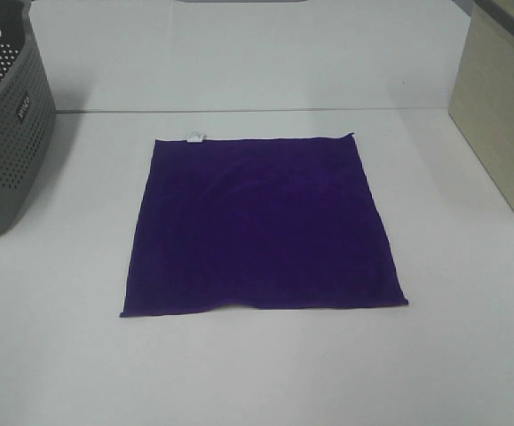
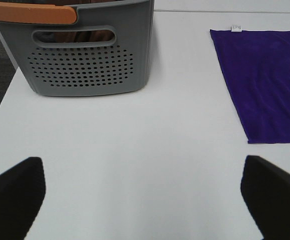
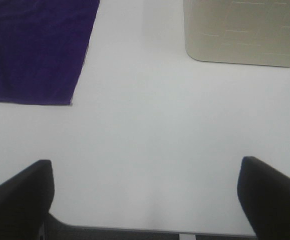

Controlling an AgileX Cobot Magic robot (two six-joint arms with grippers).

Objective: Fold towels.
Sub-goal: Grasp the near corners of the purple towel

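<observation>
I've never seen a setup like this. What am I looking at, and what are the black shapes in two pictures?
This is a robot with two arms, each ending in a two-fingered gripper. One picture comes from a camera mounted high, looking down on a white table. The other two come from cameras on the wrists; the black shapes are the fingers of the left gripper and the right gripper, both open, holding nothing. A purple towel lies flat, unfolded, with a gray basket on the left arm's side and a beige bin on the right arm's side.
</observation>
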